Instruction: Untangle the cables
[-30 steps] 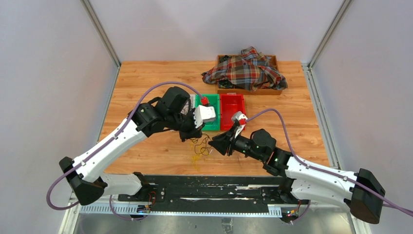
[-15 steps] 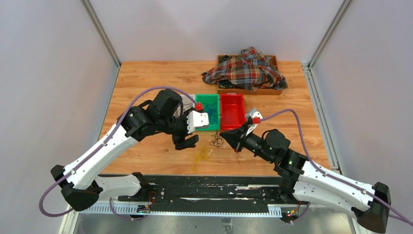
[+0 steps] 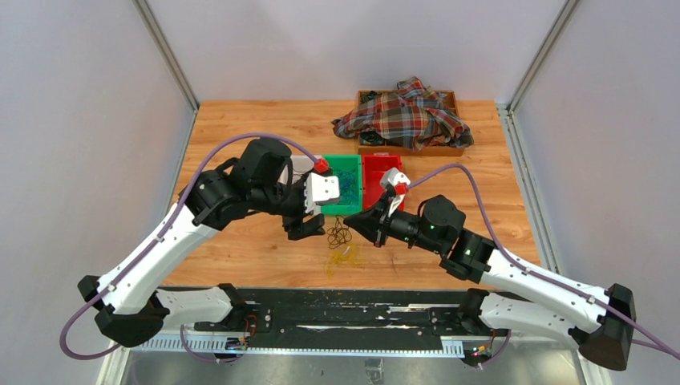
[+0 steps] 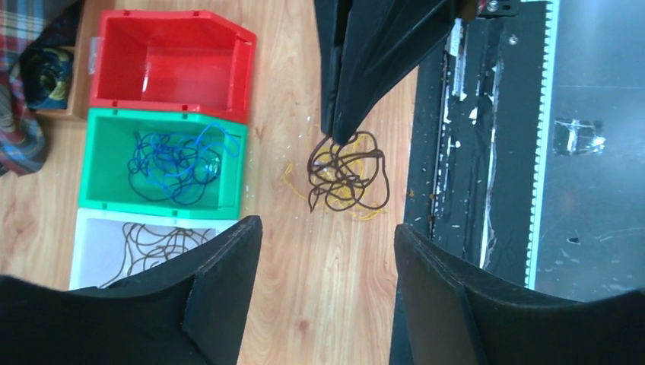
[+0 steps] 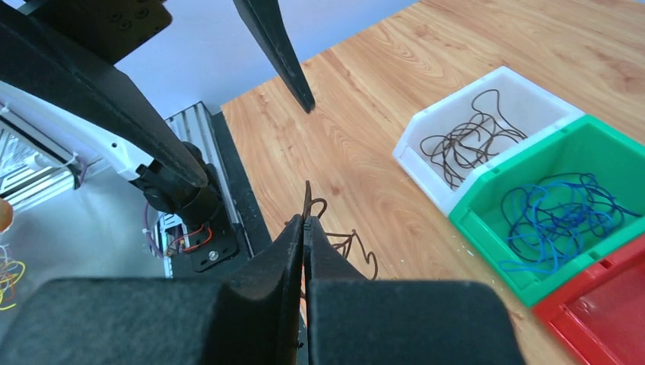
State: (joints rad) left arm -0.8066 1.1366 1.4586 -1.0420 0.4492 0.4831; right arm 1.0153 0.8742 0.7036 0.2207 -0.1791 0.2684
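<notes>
My right gripper (image 3: pixel 351 224) (image 5: pixel 306 220) is shut on a dark brown cable (image 3: pixel 339 235) (image 4: pixel 346 172) (image 5: pixel 358 249), and the squiggle hangs from its tips well above the wood. Under it lies a yellow cable (image 3: pixel 344 257) (image 4: pixel 370 215) on the table. To the left, my left gripper (image 3: pixel 311 227) (image 4: pixel 327 226) stands open with only bare wood between its fingers. A blue cable (image 4: pixel 173 160) (image 5: pixel 554 217) lies in the green bin (image 3: pixel 346 211) (image 4: pixel 99 199). More brown cables (image 4: pixel 152 245) (image 5: pixel 464 143) rest in the white bin (image 4: pixel 85 228) (image 5: pixel 426 171).
A red bin (image 3: pixel 370 183) (image 4: pixel 171 110) beside the green one holds nothing. At the back right, a wooden box (image 3: pixel 449 147) is draped with a plaid shirt (image 3: pixel 405 120). The black rail (image 3: pixel 345 309) runs along the near table edge.
My left gripper has opened and risen, shifting slightly to the left. My right gripper has shut on the dark brown cable, pulled it right off the yellow one, then come back left with it.
</notes>
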